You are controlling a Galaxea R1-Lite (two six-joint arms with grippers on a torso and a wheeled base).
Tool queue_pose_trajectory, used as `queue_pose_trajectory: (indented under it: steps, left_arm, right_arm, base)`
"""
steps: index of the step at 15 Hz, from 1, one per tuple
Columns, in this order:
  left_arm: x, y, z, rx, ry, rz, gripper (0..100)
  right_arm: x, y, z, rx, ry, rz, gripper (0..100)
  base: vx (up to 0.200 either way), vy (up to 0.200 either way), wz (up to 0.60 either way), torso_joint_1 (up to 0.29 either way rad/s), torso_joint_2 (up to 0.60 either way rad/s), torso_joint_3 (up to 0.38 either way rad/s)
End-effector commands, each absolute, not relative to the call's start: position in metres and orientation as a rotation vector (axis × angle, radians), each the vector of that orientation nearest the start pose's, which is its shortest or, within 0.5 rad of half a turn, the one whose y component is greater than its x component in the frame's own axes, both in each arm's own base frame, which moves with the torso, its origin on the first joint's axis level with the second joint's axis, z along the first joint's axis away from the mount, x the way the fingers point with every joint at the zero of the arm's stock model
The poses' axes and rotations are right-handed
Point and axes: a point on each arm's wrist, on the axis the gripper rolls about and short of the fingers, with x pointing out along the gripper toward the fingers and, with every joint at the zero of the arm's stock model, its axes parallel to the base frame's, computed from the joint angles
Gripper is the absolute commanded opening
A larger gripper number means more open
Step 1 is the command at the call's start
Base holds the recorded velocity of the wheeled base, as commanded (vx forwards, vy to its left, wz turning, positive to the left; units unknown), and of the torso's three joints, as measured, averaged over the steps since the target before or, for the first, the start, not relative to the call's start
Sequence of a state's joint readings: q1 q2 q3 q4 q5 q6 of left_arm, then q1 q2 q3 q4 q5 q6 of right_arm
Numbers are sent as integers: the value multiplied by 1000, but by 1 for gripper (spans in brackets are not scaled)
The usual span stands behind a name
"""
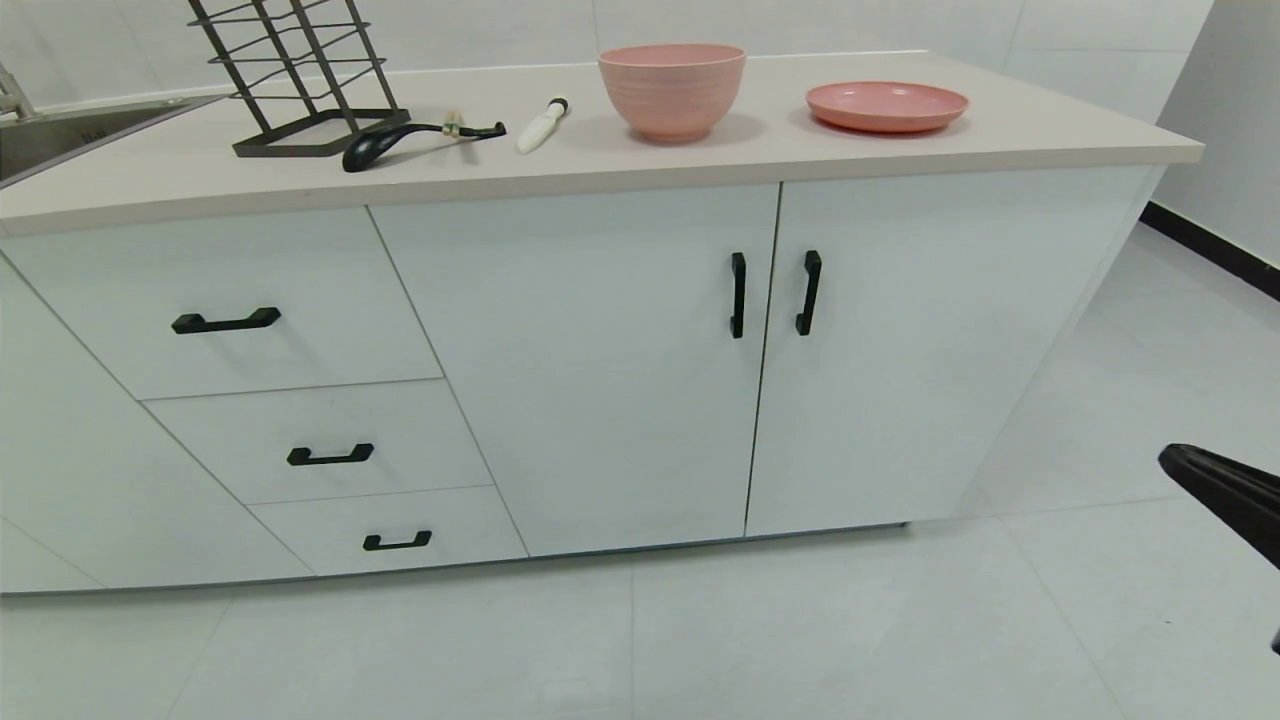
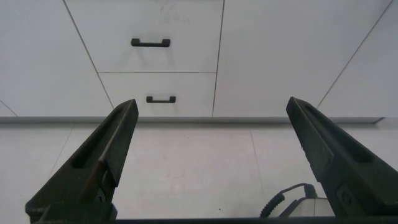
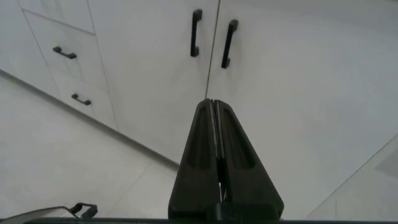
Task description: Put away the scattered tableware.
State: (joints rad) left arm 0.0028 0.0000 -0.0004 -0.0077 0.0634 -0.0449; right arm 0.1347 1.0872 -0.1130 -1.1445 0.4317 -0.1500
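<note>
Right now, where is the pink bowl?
In the head view the pink bowl stands on the countertop, between the white utensil at left and the pink plate at right.

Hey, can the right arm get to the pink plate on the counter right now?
Probably not yet: the right claw hangs low before the cabinet doors, well under the countertop where the pink plate sits.

One pink bowl (image 1: 672, 88), one pink plate (image 1: 886, 105), one black spoon (image 1: 365, 152) and one white-handled utensil (image 1: 541, 126) are lying on the countertop (image 1: 720, 160) beside one black wire rack (image 1: 290, 148). Three drawers (image 1: 300, 290) and two cabinet doors (image 1: 590, 400) are showing below, carrying five black handles (image 1: 737, 294).
</note>
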Motion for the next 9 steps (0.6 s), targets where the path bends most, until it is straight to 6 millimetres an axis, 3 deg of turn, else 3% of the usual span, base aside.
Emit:
queue_pose_trajectory:
  steps: [1,4,8,9]
  left_arm:
    - [-23,1,76,-46,-9,66,100]
    - [-23,1,76,-51,-9,66,100]
    - [-23,1,79,-42,-36,44,100]
    - [-24,1,88,-23,-118,36,100]
  right_arm:
    - [160,33,166,-157,-95,590,0]
    - [195,51,151,-154,-43,701,0]
    - [219,73,154,-162,-67,771,0]
    - [229,76,150,-162,-54,772,0]
  base:
    - [0,0,0,0,0,0]
    - [0,0,0,0,0,0]
    - [0,0,0,0,0,0]
    - [0,0,0,0,0,0]
